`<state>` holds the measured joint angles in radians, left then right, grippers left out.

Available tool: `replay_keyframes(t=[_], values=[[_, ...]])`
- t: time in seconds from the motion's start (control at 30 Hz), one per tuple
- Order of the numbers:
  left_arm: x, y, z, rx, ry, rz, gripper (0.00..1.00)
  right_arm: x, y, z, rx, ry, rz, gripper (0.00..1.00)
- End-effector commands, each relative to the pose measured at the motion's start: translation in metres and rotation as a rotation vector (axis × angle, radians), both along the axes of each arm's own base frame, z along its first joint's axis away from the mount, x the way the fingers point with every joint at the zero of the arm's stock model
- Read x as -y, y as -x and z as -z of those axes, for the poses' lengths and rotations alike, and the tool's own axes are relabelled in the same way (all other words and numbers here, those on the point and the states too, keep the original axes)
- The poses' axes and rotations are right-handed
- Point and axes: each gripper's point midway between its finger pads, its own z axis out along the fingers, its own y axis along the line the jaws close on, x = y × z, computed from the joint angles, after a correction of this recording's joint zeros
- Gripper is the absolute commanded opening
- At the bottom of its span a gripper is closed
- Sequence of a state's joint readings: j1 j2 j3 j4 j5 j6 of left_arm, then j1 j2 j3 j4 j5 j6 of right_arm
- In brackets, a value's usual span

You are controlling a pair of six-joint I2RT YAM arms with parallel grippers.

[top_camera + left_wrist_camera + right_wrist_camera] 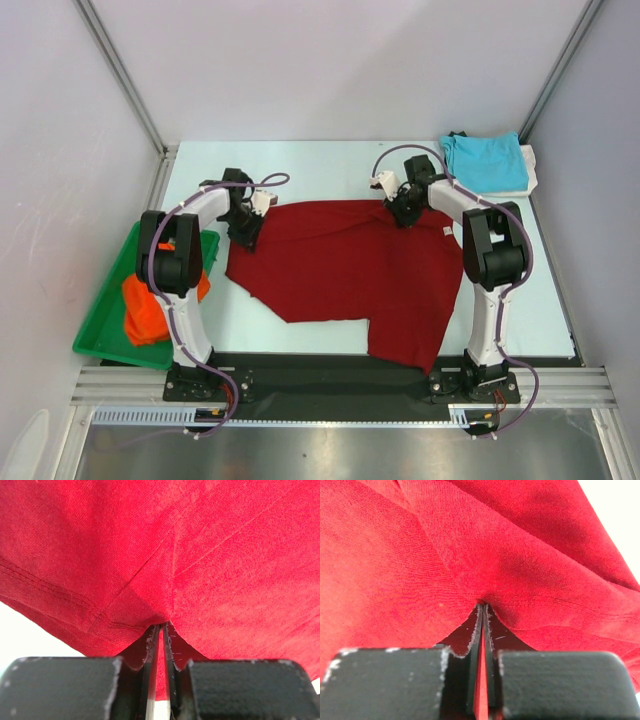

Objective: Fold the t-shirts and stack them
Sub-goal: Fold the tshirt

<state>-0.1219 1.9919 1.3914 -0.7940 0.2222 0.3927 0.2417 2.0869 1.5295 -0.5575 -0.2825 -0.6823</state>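
We see turquoise shirt [487, 160] folded, orange shirt [145, 305] bunched in tray [105, 312]; both jaws pinched tight on dark red shirt [345, 265], not yet folded

A robotics lab cell: plain white panels [330, 60] wall in a pale table [320, 170], aluminium frame posts [120, 75] stand at the far corners, and an extruded rail [340, 385] edges the near side.
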Motion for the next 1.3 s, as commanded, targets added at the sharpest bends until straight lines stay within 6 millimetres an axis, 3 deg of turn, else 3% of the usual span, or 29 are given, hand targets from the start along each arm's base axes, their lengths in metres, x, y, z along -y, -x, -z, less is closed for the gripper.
replay_keyframes(t=[0.0, 0.17, 0.3, 0.7, 0.8, 0.97, 1.0, 1.03, 1.07, 1.2, 1.23, 1.27], values=[[-0.022, -0.003, 0.013, 0.010, -0.070, -0.010, 0.13, 0.002, -0.003, -0.032, 0.065, -0.012, 0.019, 0.01], [-0.020, -0.009, 0.008, 0.034, -0.061, -0.008, 0.13, -0.002, 0.011, -0.058, 0.090, -0.018, 0.002, 0.00], [-0.019, -0.009, 0.006, 0.046, -0.052, -0.004, 0.13, -0.011, 0.032, -0.066, 0.088, -0.010, -0.034, 0.00], [-0.020, -0.005, 0.002, 0.071, -0.052, 0.012, 0.13, -0.042, 0.125, -0.061, 0.003, 0.013, -0.179, 0.00], [-0.019, -0.007, 0.000, 0.077, -0.048, 0.004, 0.13, -0.039, 0.134, -0.062, 0.002, 0.022, -0.191, 0.00], [-0.018, -0.012, -0.005, 0.084, -0.046, -0.003, 0.13, -0.034, 0.130, -0.068, 0.021, 0.015, -0.168, 0.01], [-0.018, -0.012, -0.005, 0.081, -0.049, -0.007, 0.13, -0.031, 0.123, -0.069, 0.034, 0.010, -0.139, 0.05], [-0.018, -0.012, -0.004, 0.077, -0.048, -0.010, 0.13, -0.031, 0.117, -0.074, 0.052, 0.003, -0.122, 0.20], [-0.019, -0.014, -0.006, 0.079, -0.051, -0.012, 0.13, -0.029, 0.112, -0.074, 0.055, 0.004, -0.104, 0.27], [-0.018, -0.017, -0.011, 0.076, -0.052, -0.016, 0.13, -0.004, 0.075, -0.101, 0.047, -0.146, 0.081, 0.38], [-0.019, -0.018, -0.013, 0.080, -0.052, -0.012, 0.13, 0.022, 0.065, -0.102, 0.018, -0.192, 0.184, 0.39], [-0.019, -0.019, -0.016, 0.086, -0.054, -0.007, 0.13, 0.034, 0.058, -0.108, 0.012, -0.229, 0.220, 0.39]])
